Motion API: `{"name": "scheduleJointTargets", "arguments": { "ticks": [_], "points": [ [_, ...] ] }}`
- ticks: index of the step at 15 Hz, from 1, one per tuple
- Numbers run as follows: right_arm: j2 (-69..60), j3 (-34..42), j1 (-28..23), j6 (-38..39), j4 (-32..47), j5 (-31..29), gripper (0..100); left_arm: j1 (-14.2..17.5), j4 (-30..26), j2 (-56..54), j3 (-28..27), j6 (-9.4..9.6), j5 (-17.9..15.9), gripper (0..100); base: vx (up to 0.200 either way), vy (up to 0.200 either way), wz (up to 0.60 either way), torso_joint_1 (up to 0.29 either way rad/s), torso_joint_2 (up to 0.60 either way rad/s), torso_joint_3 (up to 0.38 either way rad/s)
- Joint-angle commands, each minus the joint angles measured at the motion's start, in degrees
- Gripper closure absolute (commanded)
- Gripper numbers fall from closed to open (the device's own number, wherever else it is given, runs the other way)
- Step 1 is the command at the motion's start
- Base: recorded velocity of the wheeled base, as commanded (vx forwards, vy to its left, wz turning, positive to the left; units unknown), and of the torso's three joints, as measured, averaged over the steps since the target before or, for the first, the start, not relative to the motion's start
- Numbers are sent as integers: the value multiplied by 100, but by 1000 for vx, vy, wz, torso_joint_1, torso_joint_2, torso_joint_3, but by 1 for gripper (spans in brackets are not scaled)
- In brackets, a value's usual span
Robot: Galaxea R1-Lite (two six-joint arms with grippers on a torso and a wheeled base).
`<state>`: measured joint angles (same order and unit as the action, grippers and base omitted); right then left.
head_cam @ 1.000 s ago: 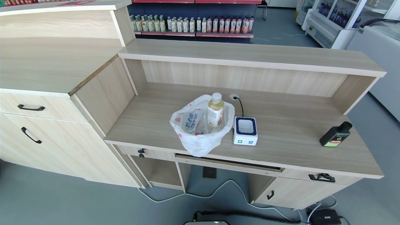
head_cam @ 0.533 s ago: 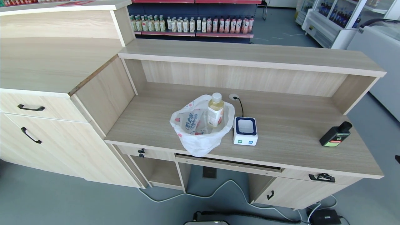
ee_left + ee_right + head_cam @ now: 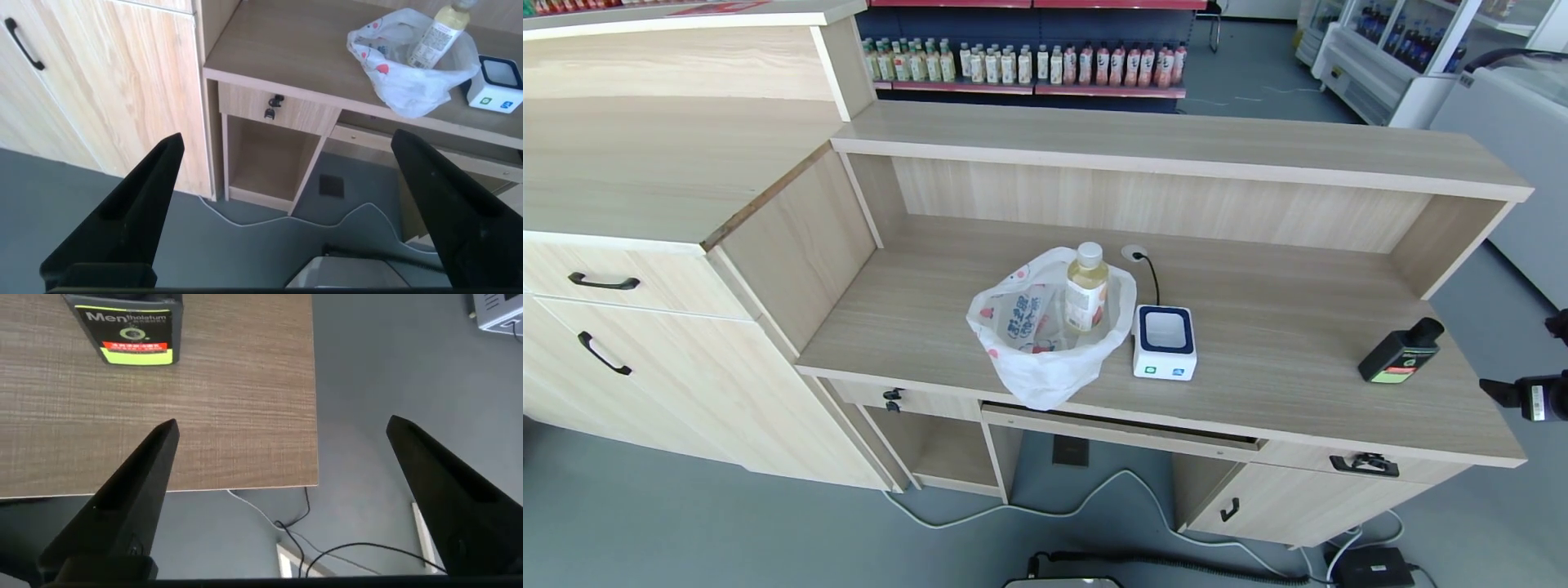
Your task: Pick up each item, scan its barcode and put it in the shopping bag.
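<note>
A white shopping bag [image 3: 1045, 359] stands open on the wooden desk [image 3: 1282, 327], with a pale tea bottle [image 3: 1086, 290] upright inside it. Just right of the bag sits the white scanner [image 3: 1164, 341] with a dark blue frame. A black bottle [image 3: 1401, 353] with a green and red label stands near the desk's right end. My right gripper [image 3: 282, 423] is open and empty beyond that end, its fingers [image 3: 1515, 394] level with the desk edge and the black bottle [image 3: 127, 331] ahead of it. My left gripper [image 3: 288, 137] is open and empty, in front of the desk's left side, facing the bag [image 3: 409, 69].
A raised counter ledge [image 3: 1176, 147] backs the desk, and a tall cabinet [image 3: 662, 269] flanks it on the left. A drawer front [image 3: 1119, 429] and cables [image 3: 1111, 490] lie below the front edge. Bare desk stretches between the scanner and the black bottle.
My right gripper has come into the head view at the right edge, moving down toward the desk's right end. Nothing on the desk has moved.
</note>
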<state>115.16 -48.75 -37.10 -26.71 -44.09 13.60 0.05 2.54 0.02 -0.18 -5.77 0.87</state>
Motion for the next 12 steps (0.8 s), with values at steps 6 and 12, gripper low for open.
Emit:
{"name": "scheduleJointTargets", "arguments": {
  "ticks": [6,12],
  "points": [
    [445,-697,97,-27,15,-112,0,4,1,-2,1,-3,1,0,0,0,0,0,0,0],
    [727,-917,379,43,-3,-130,0,4,1,-2,1,5,1,0,0,0,0,0,0,0]
  ]
}}
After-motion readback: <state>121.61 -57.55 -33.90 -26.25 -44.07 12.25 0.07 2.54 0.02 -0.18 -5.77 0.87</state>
